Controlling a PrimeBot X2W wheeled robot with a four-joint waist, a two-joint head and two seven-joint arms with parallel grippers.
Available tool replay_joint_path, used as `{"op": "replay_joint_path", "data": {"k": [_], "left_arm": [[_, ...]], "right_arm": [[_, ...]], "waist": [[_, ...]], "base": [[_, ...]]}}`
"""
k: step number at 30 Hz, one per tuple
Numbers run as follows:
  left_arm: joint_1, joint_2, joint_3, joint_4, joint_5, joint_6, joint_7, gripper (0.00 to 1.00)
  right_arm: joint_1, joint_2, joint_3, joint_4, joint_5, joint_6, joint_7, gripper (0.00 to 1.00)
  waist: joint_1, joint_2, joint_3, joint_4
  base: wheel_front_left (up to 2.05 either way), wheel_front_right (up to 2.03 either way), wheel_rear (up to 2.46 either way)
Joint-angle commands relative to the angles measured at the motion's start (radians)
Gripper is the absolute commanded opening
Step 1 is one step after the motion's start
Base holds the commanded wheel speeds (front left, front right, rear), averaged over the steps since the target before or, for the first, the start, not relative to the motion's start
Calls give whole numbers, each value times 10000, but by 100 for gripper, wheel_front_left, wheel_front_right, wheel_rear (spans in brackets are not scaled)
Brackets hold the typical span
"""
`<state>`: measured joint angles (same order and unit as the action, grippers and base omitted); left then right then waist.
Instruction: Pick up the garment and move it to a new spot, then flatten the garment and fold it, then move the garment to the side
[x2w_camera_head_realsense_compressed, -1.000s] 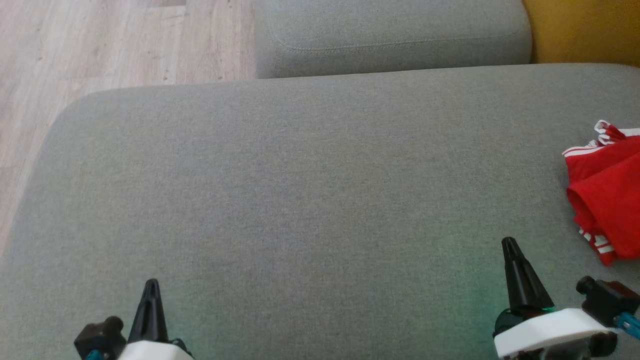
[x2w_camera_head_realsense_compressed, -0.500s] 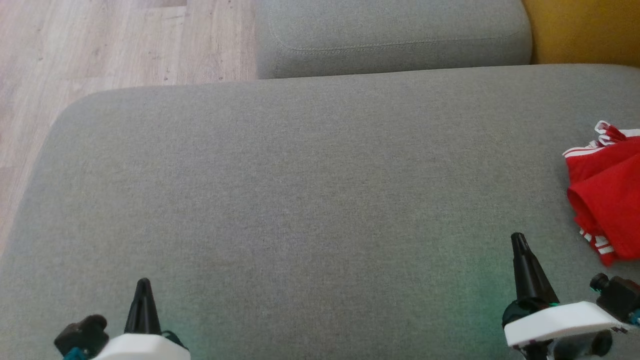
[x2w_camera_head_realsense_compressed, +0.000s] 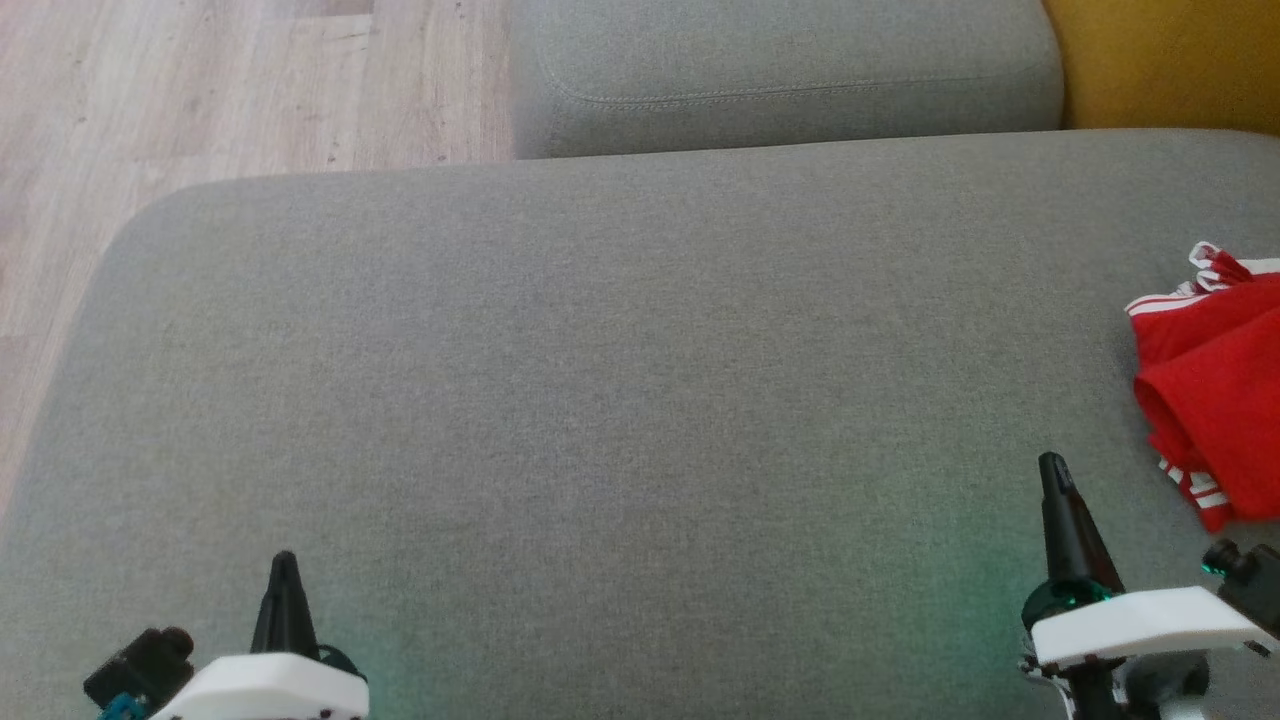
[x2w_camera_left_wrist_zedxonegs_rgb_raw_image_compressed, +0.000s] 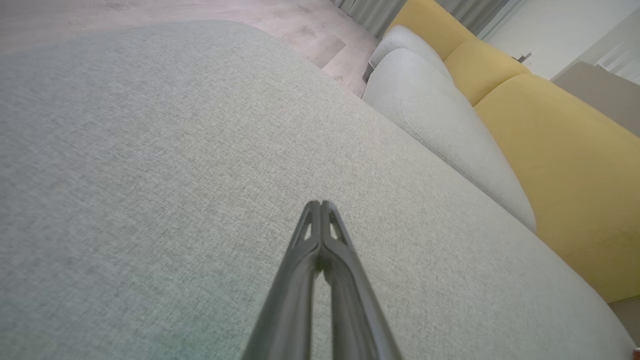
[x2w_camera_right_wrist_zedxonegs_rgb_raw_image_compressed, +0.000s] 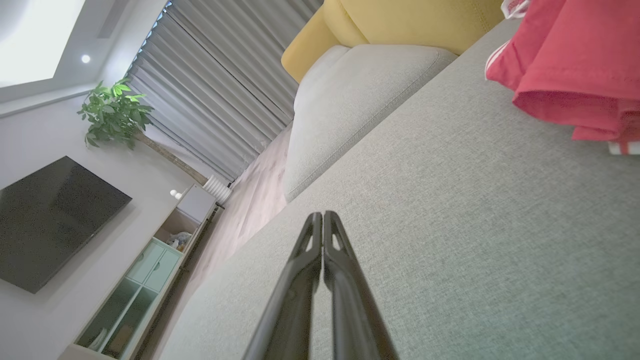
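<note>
Left gripper (x2w_camera_head_realsense_compressed: 284, 558) and right gripper (x2w_camera_head_realsense_compressed: 1050, 464) are both sitting shut and empty, and the right's clear of the garment (x2w_camera_head_realsense_compressed: 1215, 400), with bare seat between them.

a broad grey sofa seat (x2w_camera_head_realsense_compressed: 600, 400) spreads out. at twelve o'clock sits a second grey cushion (x2w_camera_head_realsense_compressed: 780, 70), at one yellow upholstery (x2w_camera_head_realsense_compressed: 1160, 60), at eleven pale wood floor (x2w_camera_head_realsense_compressed: 200, 90). the right wrist view shows pleated curtains (x2w_camera_right_wrist_zedxonegs_rgb_raw_image_compressed: 215, 85), a leafy plant (x2w_camera_right_wrist_zedxonegs_rgb_raw_image_compressed: 112, 107), a dark television (x2w_camera_right_wrist_zedxonegs_rgb_raw_image_compressed: 50, 220), a pale cabinet (x2w_camera_right_wrist_zedxonegs_rgb_raw_image_compressed: 150, 280).
</note>
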<state>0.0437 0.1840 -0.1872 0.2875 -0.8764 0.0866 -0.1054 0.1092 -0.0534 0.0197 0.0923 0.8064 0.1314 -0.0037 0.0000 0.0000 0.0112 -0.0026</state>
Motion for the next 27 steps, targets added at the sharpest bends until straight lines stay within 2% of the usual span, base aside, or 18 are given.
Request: {"op": "replay_joint_path", "data": {"k": [1, 27], "left_arm": [[-590, 38, 389, -298, -293, -110, 52, 0], [-914, -410, 1265, -346, -2845, -845, 766, 0]], "right_arm": [[-527, -223, 2, -247, 366, -3, 26, 0], [-1097, -263, -292, 373, 3245, -5, 287, 0]], "waist": [[0, 0, -2, 1], [0, 0, -30, 10]], "base": [[0, 0, 0], [0, 0, 0]]}}
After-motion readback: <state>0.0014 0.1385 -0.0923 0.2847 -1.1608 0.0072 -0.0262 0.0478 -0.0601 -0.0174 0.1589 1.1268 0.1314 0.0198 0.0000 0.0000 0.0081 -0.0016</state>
